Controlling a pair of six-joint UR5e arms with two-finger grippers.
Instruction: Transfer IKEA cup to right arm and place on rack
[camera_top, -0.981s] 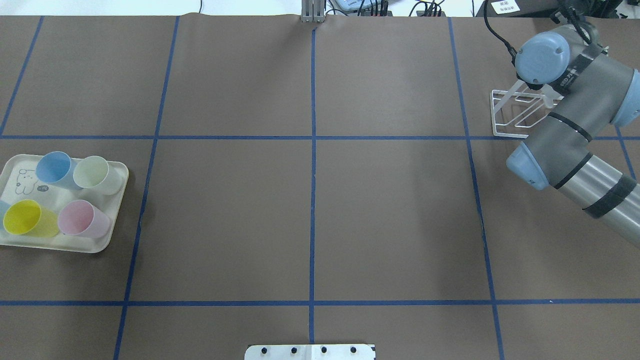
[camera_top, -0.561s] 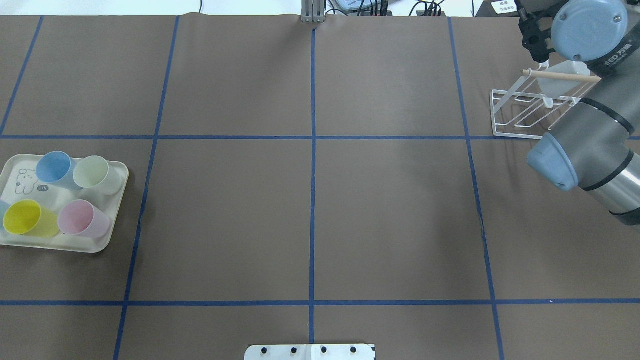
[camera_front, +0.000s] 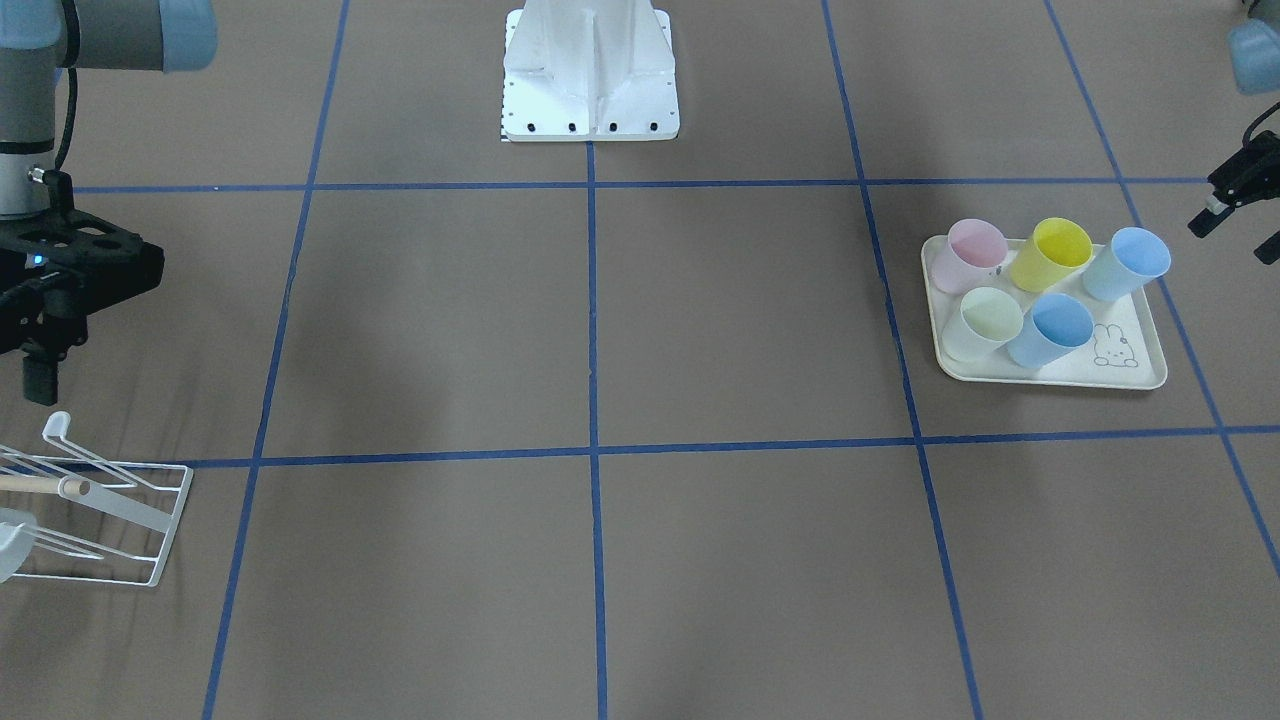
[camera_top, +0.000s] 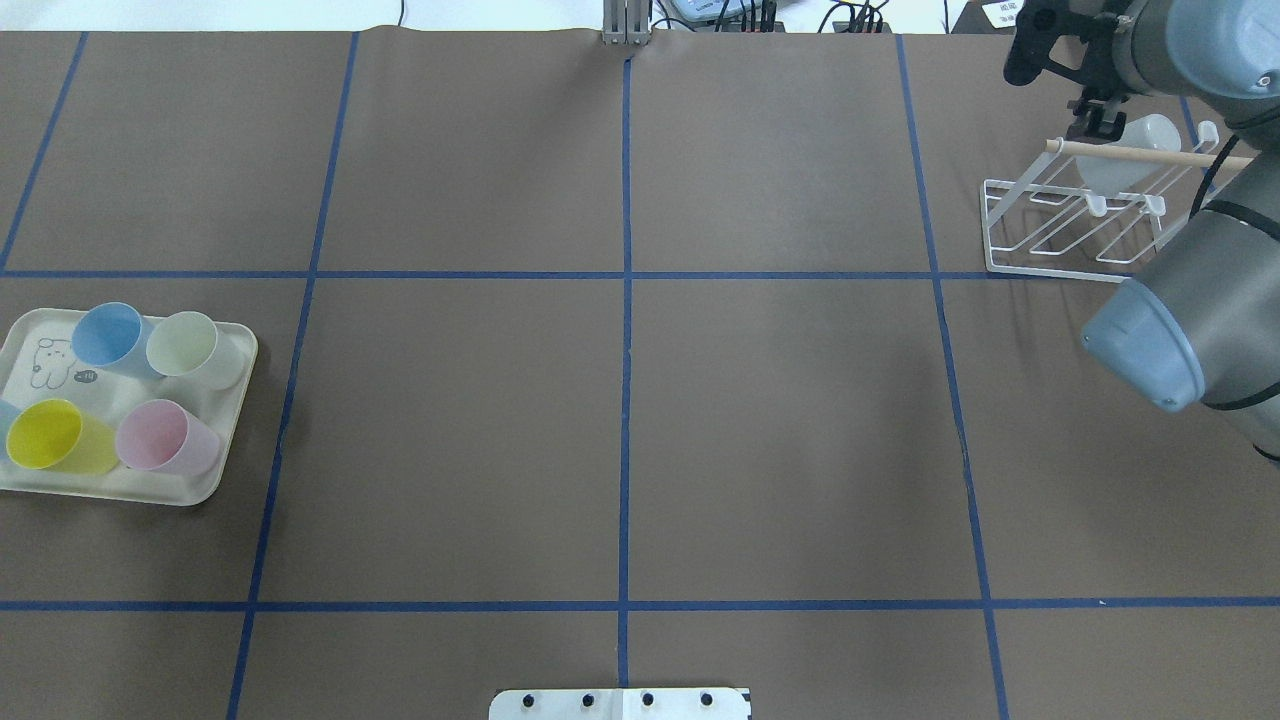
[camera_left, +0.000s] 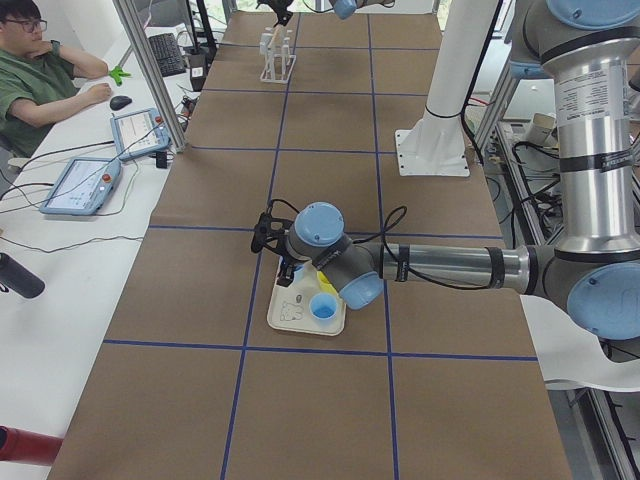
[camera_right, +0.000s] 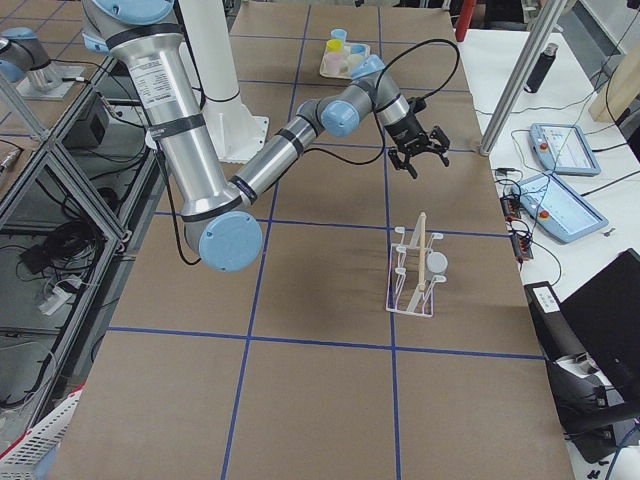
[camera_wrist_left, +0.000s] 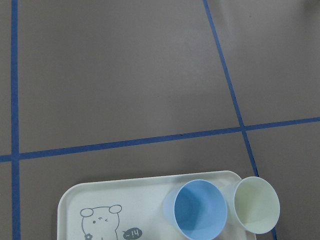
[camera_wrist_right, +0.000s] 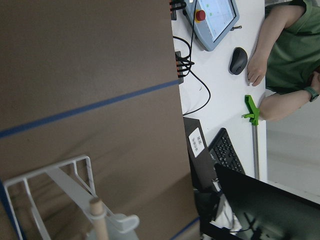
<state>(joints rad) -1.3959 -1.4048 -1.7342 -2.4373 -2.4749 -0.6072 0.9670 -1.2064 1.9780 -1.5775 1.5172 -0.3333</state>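
While moving right gripper (camera_right: 418, 163), spread and empty, away from the cup (camera_top: 1125, 150) on the rack (camera_top: 987, 228), probably fetch another from tray (camera_top: 232, 420) with left gripper (camera_front: 1235, 232), seemingly spread too.

Lab: taped table (camera_top: 780, 420), teach pendants (camera_left: 85, 180).

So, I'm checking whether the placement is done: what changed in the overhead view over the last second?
The right arm rose away from the rack, uncovering the wooden rod and a pale cup sitting on the rack. The right tool now stands clear of that cup. The tray and its cups stayed put.
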